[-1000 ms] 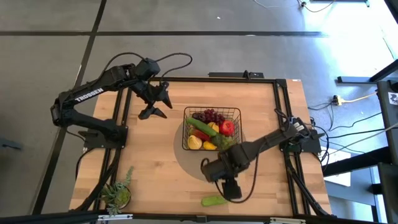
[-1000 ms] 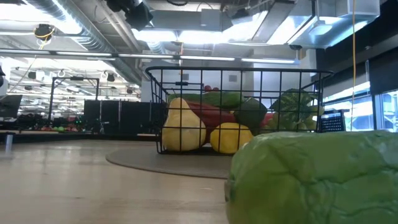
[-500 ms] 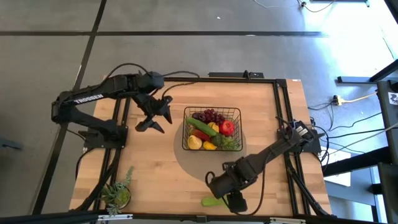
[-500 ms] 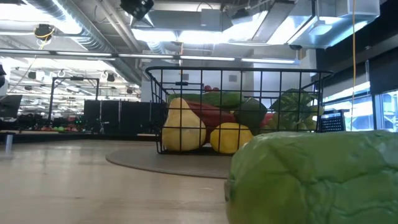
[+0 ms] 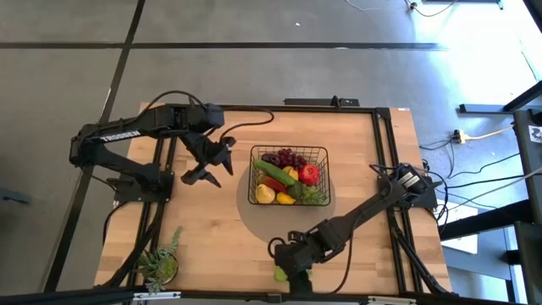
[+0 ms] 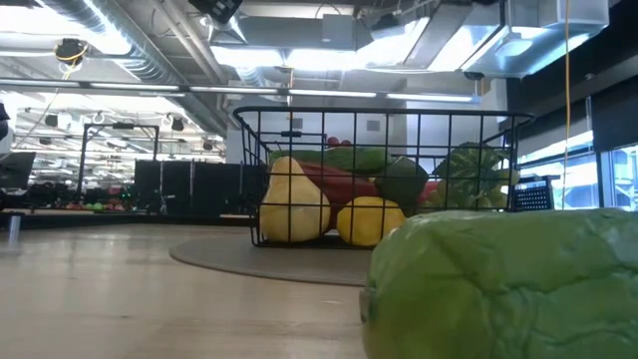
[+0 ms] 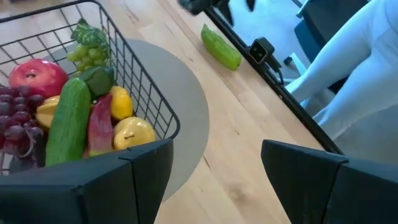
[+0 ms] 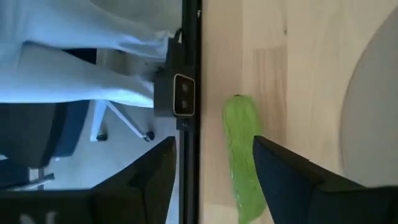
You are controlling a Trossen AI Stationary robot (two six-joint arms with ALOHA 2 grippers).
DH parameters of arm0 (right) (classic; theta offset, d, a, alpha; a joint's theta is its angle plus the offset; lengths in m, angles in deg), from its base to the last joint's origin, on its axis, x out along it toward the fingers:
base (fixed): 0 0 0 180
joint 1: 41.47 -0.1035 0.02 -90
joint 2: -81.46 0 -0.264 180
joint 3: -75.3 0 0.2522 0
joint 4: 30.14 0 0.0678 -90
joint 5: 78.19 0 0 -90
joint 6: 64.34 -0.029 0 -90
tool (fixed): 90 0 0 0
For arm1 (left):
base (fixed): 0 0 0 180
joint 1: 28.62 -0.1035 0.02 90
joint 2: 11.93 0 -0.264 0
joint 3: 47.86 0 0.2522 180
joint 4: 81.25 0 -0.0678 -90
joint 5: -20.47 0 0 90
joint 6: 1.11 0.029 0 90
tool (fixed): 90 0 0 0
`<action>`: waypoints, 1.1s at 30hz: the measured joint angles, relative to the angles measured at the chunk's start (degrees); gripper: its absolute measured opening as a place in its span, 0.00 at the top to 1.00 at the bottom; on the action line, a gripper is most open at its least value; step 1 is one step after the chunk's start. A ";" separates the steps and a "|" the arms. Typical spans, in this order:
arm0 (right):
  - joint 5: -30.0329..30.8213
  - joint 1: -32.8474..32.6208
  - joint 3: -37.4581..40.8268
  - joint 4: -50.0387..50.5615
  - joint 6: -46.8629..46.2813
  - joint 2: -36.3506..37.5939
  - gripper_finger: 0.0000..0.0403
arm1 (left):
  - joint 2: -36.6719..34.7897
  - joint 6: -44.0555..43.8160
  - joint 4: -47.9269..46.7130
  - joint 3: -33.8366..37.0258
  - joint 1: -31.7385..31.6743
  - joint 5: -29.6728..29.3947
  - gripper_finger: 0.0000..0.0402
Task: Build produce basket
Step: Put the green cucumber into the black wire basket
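The black wire basket stands on a round grey mat and holds a red apple, purple grapes, a cucumber, a lemon and other produce; the low view shows the basket from the side. One green cucumber lies flat on the wood by the table's near edge and fills the foreground as the cucumber in the low view. My right gripper is open over the cucumber, a finger on either side of it. My left gripper is open, left of the basket, above the table.
A small spiky potted plant stands at the near left corner. The grey mat lies under the basket. A black frame rail with a small camera runs along the near edge, right beside the cucumber. Bare wood stretches between basket and cucumber.
My right gripper has moved toward the near edge and to the left, turning as it went, from beside the cucumber to over it. My left gripper has drifted a little toward the near edge, staying open. The cucumber and basket have kept still.
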 joint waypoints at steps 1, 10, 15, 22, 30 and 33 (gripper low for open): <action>-0.22 -0.07 0.93 -0.92 -0.33 0.00 0.49 | 0.00 0.28 -0.17 0.00 0.00 0.35 0.42; 0.09 -1.38 8.16 -4.24 1.36 0.00 0.49 | 0.00 0.56 -0.40 0.00 -0.02 1.00 0.42; 0.29 -1.31 12.57 -7.13 3.28 -0.04 0.49 | 0.00 0.56 -0.40 0.00 -0.02 1.03 0.42; 0.19 -1.35 17.63 -11.96 4.67 -0.04 0.49 | 0.00 0.12 -0.37 0.00 -0.02 1.07 0.42; 0.09 -1.57 21.98 -19.94 4.67 -0.07 0.49 | 0.00 -1.36 -0.10 0.02 -0.02 1.14 0.42; 0.81 -1.57 22.42 -19.50 4.75 -0.25 0.49 | 0.00 -1.38 -0.09 0.02 -0.02 1.14 0.42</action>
